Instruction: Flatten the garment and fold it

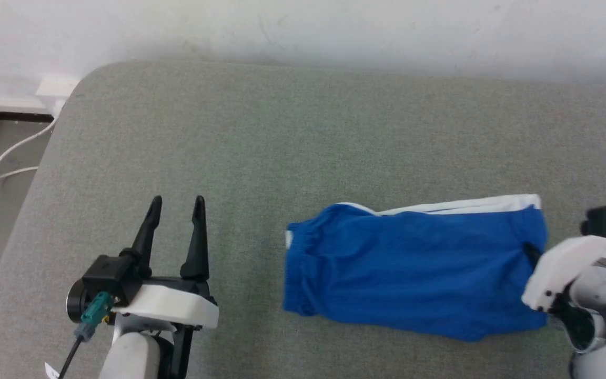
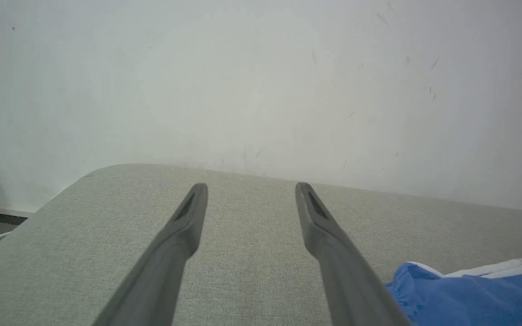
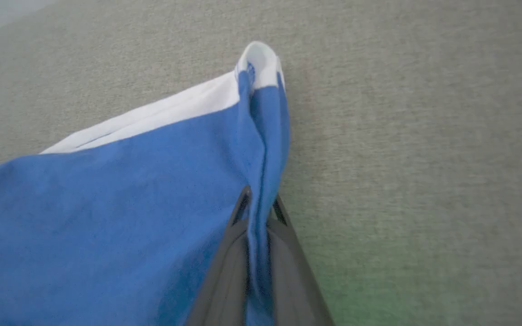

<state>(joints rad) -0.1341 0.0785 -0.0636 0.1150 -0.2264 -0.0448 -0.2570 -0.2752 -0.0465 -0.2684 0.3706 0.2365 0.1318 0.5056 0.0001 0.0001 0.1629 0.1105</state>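
Right pincer [image 3: 259, 201] clamped on an edge of the garment [image 1: 413, 268], left pincer [image 1: 177, 202] apart and empty

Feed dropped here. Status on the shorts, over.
Right gripper, jaws shut on shorts at hem. Left gripper, jaws open, clear of cloth. Shorts flat on pad. Nothing in the way.

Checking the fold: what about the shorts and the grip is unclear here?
Right wrist view: how many layers the right gripper pinches; the shorts fold over themselves.
Head view: its fingertips, behind the white wrist.
Left wrist view: most of the shorts, cut by the frame edge.
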